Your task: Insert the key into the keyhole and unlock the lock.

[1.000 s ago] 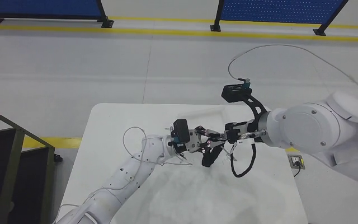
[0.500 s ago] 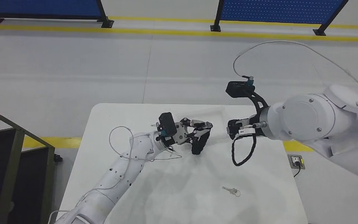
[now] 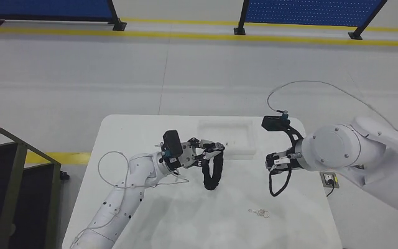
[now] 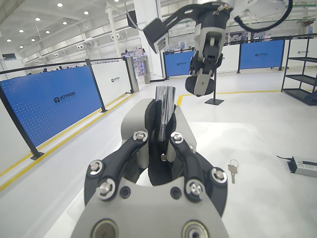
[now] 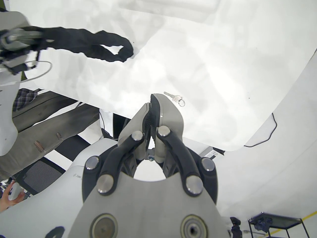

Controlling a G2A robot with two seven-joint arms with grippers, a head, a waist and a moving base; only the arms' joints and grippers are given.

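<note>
My left gripper is shut on the lock: its chrome cylinder stands up between the fingers, and its black cable loop hangs below, over the table's middle. The small silver key with its ring lies loose on the white table, toward the front right; it also shows as the key and the key. My right gripper is shut with nothing in it and hovers above the table's right side, well apart from the lock. That right gripper hangs beyond the cylinder.
A white foam tray sits at the table's back middle. A grey adapter box with a cable lies off the table's front edge, near the right corner. Thin white cable loops trail beside my left arm.
The two grippers were together at the lock; they have since drawn apart. The left one carried the lock leftward, the right one pulled back right, and the key now lies on the table.
</note>
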